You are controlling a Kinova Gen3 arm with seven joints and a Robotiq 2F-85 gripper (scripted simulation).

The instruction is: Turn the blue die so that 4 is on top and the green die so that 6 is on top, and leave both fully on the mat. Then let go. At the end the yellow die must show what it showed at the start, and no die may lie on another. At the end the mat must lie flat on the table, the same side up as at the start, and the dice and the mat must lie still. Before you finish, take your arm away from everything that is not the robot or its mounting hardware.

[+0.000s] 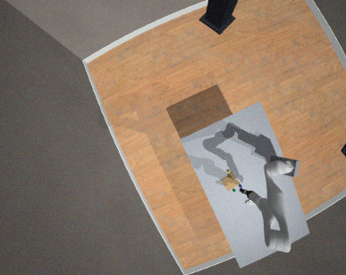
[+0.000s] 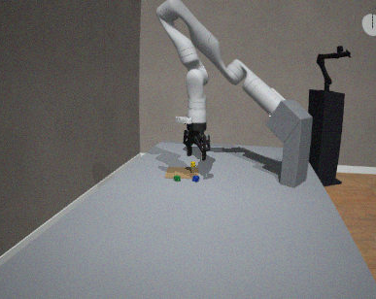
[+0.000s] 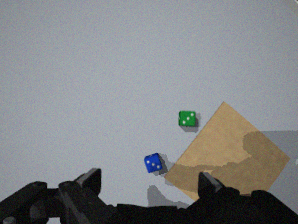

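The blue die (image 1: 240, 186) (image 2: 195, 179) (image 3: 153, 163) lies on the table just off the mat's corner, with three pips showing on its upper face in the wrist view. The green die (image 1: 234, 190) (image 2: 177, 178) (image 3: 187, 118) lies on the table beside the mat's edge, also with three pips up. The tan mat (image 2: 171, 172) (image 3: 220, 145) lies flat. The yellow die (image 1: 228, 171) (image 2: 192, 164) is at the mat's far side, outside the wrist view; its top is too small to read. My gripper (image 2: 196, 156) (image 3: 149, 181) is open and empty, above the table near the blue die.
The grey table (image 1: 226, 223) (image 2: 183, 233) (image 3: 75, 75) carries the arm's pedestal (image 2: 295, 146) on the right of the exterior view. A wall stands along the table's left side there. Arm shadows fall across the mat and table. Dark stands are beyond the table.
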